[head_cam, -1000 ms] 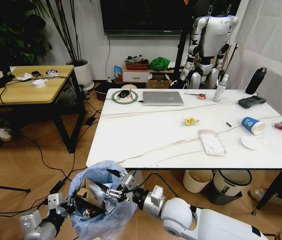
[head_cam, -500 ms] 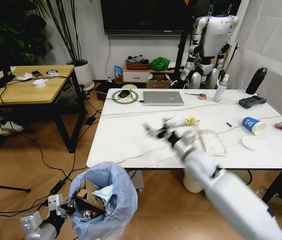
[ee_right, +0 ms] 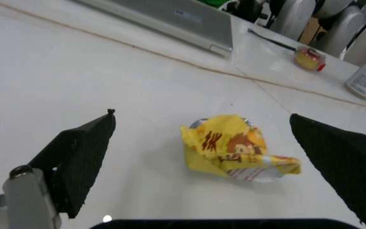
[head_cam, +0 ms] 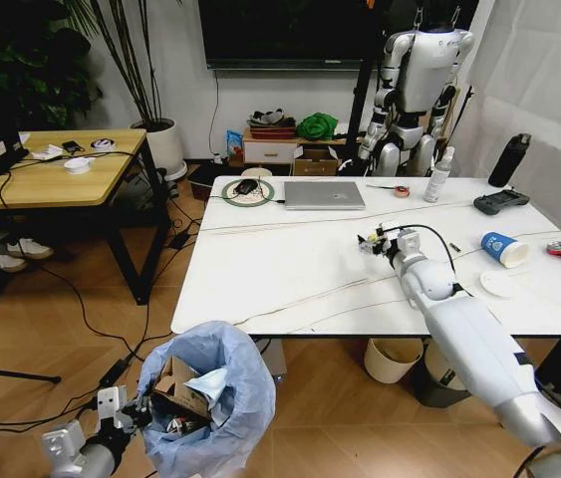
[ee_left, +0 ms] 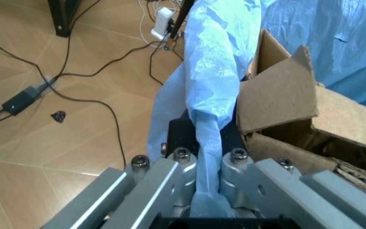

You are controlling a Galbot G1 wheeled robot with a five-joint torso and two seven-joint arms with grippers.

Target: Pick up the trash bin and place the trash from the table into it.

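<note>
Light-blue bin bag (head_cam: pixel 222 370), yellow wrapper (ee_right: pixel 237 148)

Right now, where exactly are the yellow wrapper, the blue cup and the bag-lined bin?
yellow wrapper (ee_right: pixel 237 148), right wrist view, on its crumpled printed middle.
blue cup (head_cam: pixel 500 246), head view, on its blue side wall.
trash bin (head_cam: pixel 248 398), head view, on the light-blue bag over its rim.

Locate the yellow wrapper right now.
The yellow wrapper lies on the table, between the open fingers of the right claw, just in front of the silver laptop.
</note>
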